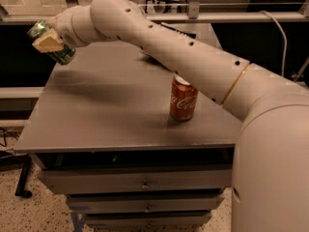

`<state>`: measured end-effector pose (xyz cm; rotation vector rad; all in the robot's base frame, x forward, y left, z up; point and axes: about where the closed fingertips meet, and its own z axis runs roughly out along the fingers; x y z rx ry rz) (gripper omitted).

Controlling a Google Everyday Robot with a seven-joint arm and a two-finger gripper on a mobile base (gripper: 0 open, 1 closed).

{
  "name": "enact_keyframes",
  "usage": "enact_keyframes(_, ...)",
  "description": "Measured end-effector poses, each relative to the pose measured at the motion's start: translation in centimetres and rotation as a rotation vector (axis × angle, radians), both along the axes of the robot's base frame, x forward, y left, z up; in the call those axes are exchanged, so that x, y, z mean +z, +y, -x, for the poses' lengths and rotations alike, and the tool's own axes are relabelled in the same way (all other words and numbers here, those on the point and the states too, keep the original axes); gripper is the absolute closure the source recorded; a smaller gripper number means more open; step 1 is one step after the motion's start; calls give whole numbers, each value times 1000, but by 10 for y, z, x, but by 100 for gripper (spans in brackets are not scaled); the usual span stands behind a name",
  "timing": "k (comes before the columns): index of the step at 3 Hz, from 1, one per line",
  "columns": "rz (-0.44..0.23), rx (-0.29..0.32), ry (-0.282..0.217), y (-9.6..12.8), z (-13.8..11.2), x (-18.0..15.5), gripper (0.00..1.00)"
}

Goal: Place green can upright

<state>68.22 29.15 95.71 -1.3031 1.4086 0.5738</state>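
My gripper (48,41) is at the far left, raised over the left edge of the grey table (111,110). It is shut on the green can (53,43), which is tilted in the air with its silver top pointing up and left. A pale finger pad (47,43) lies across the can's side. My white arm (174,52) reaches across the table from the lower right to the can.
A red Coca-Cola can (183,100) stands upright on the table, right of centre, just under my arm. A dark flat object (149,57) lies at the back of the table behind the arm. Drawers (140,182) sit below the tabletop.
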Motion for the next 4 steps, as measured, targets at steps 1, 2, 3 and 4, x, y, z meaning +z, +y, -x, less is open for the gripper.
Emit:
enact_keyframes(1,3,17,-16,6,5,1,100)
enact_keyframes(2,-11,11,-10,5,14,-1,100)
enact_keyframes(3,-49,-40,-12,-6,35,2,100)
enact_keyframes(4,-99,-101,19,-11,61,-21,100)
